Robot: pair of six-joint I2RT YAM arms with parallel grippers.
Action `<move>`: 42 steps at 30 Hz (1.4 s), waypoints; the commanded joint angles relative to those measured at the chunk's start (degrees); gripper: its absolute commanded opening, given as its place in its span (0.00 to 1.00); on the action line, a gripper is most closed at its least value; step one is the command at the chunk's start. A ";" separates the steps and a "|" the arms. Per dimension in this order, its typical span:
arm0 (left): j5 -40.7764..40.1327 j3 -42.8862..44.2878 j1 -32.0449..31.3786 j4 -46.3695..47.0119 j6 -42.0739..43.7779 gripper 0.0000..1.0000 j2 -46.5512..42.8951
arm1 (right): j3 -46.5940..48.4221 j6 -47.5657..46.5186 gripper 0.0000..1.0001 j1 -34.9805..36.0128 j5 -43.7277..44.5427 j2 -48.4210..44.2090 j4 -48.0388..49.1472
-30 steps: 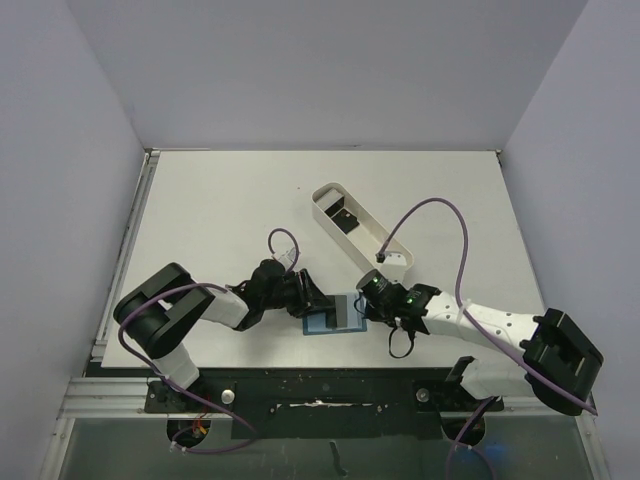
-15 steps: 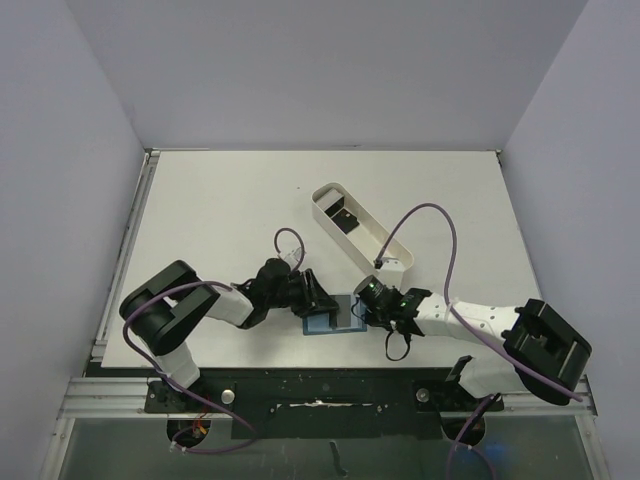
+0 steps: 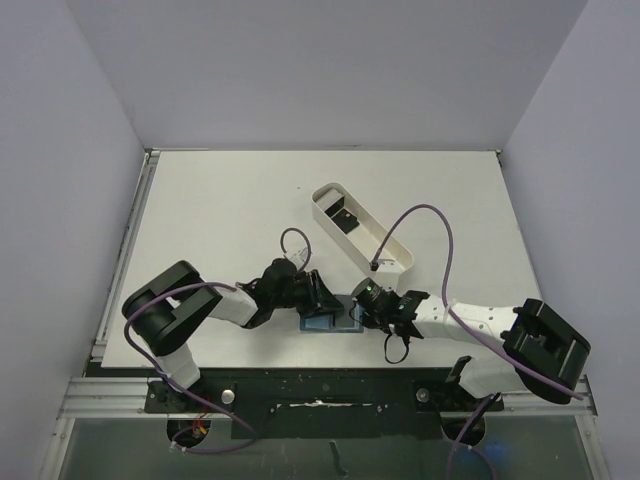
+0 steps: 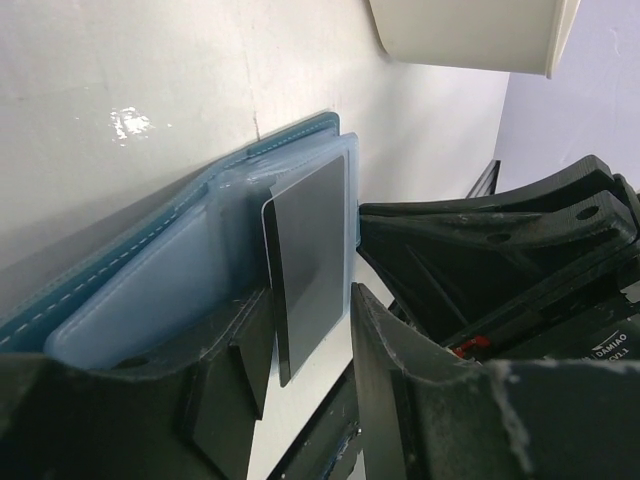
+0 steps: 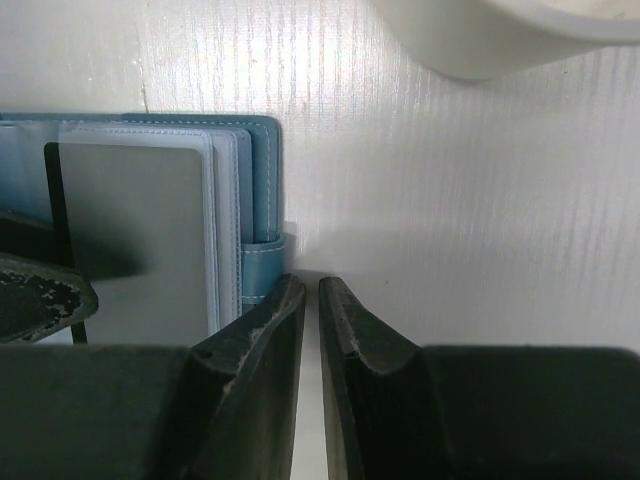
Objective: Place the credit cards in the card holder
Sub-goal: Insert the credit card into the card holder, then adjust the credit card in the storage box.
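Note:
The card holder (image 3: 325, 324) lies open near the table's front edge, teal with pale blue pockets (image 4: 150, 290) (image 5: 262, 150). A dark grey credit card (image 4: 310, 240) (image 5: 130, 230) lies on its pocket, the near end sticking out. My left gripper (image 3: 322, 300) (image 4: 310, 300) comes in from the left. Its fingers stand on either side of that end, facing the card's flat sides. My right gripper (image 3: 356, 306) (image 5: 312, 285) is shut to a thin slit with nothing in it. Its left fingertip touches the holder's snap tab (image 5: 262, 268). Another black credit card (image 3: 343, 216) lies in the tray.
A long white oval tray (image 3: 385, 245) (image 4: 470, 35) (image 5: 500, 35) lies diagonally just behind the right gripper. The table's front edge runs close below the card holder. Both wrists crowd together over the holder, and purple cables loop above each arm.
The right gripper has come down at the holder's right edge. The left gripper has edged right over the holder. Both pairs of jaws have narrowed slightly.

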 commanded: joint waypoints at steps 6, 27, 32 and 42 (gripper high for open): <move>-1.64 1.36 -1.85 -0.35 -1.17 0.35 -1.77 | 0.98 0.77 0.21 0.95 2.16 -1.65 2.12; -16.80 22.90 -1.29 -42.57 23.34 0.47 -9.74 | 2.66 -2.87 0.34 0.95 5.44 -18.85 -5.21; -19.89 36.00 -0.18 -52.18 34.45 0.47 -4.65 | 2.79 -5.80 0.38 1.27 5.73 -25.98 -7.08; -27.07 61.33 5.16 -66.16 51.11 0.47 8.67 | 0.57 -7.32 0.38 1.38 6.84 -35.48 -6.35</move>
